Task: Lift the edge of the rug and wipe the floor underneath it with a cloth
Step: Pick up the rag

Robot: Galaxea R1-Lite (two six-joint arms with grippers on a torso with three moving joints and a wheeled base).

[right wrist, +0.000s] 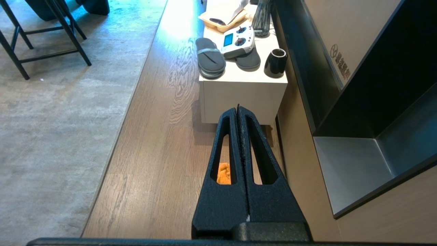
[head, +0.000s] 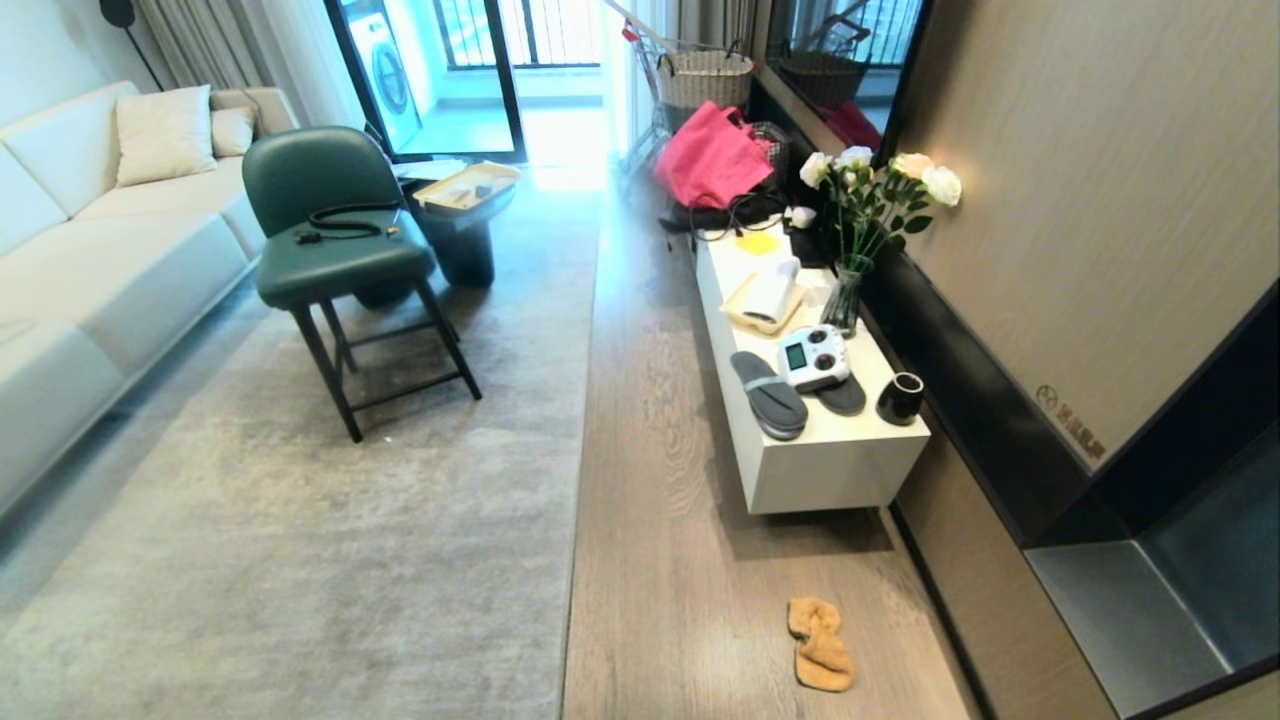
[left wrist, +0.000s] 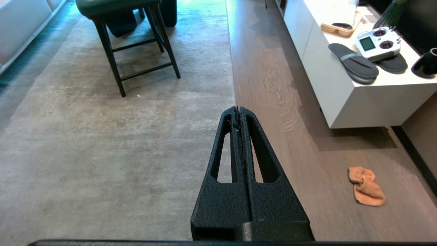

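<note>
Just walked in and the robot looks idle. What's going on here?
Nothing is being handled yet. The cloth lies crumpled on the floor near the white cabinet, apart from the rug edge, which lies flat. The left pincer and right pincer are both shut and empty, hanging above the floor.

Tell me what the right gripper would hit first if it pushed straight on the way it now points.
The right gripper, shut, points down and forward over the floor. The cloth shows through its finger slot, below the fingers rather than ahead. Beyond the tips stands the white cabinet; probably its front face first, though depth is unclear.
</note>
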